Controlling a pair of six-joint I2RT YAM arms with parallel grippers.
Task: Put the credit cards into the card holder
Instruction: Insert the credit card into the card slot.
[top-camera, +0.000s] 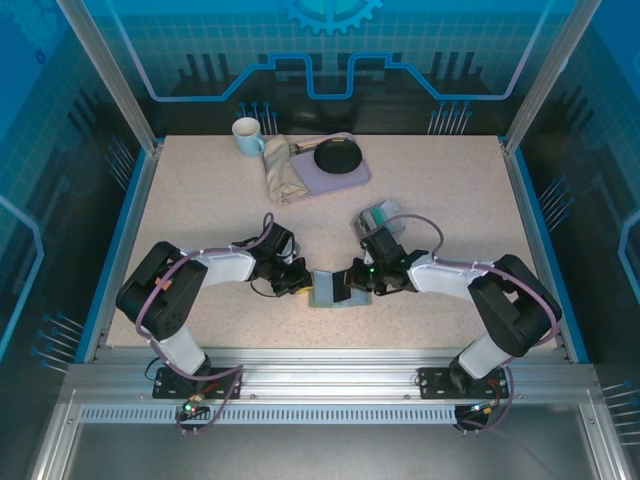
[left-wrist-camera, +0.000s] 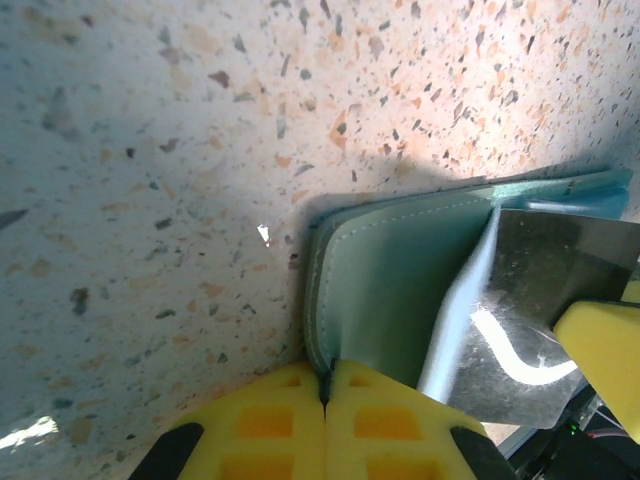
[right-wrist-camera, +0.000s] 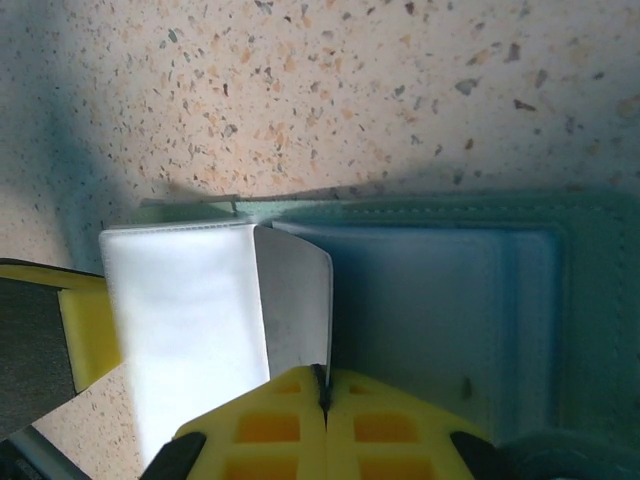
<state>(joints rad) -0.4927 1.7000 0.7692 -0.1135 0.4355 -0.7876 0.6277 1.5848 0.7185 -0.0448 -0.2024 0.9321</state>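
Observation:
The card holder (top-camera: 330, 291) lies open on the table between my two grippers. In the left wrist view my left gripper (left-wrist-camera: 325, 378) is shut on the edge of its grey-green cover (left-wrist-camera: 395, 290), holding that flap raised. My right gripper (right-wrist-camera: 322, 378) is shut on a clear plastic sleeve page, lifting it up over the card holder's pale teal inside (right-wrist-camera: 440, 320). From the left wrist the same sleeve page (left-wrist-camera: 545, 300) looks dark and shiny with a white glare. In the top view, my left gripper (top-camera: 298, 283) and right gripper (top-camera: 354, 280) meet at the card holder.
At the back of the table stand a light blue mug (top-camera: 246, 135), a crumpled beige cloth (top-camera: 283, 172) and a purple tray (top-camera: 357, 176) bearing a black dish (top-camera: 338, 157). A small grey box (top-camera: 378, 215) sits just behind my right gripper. Blue rails edge the table.

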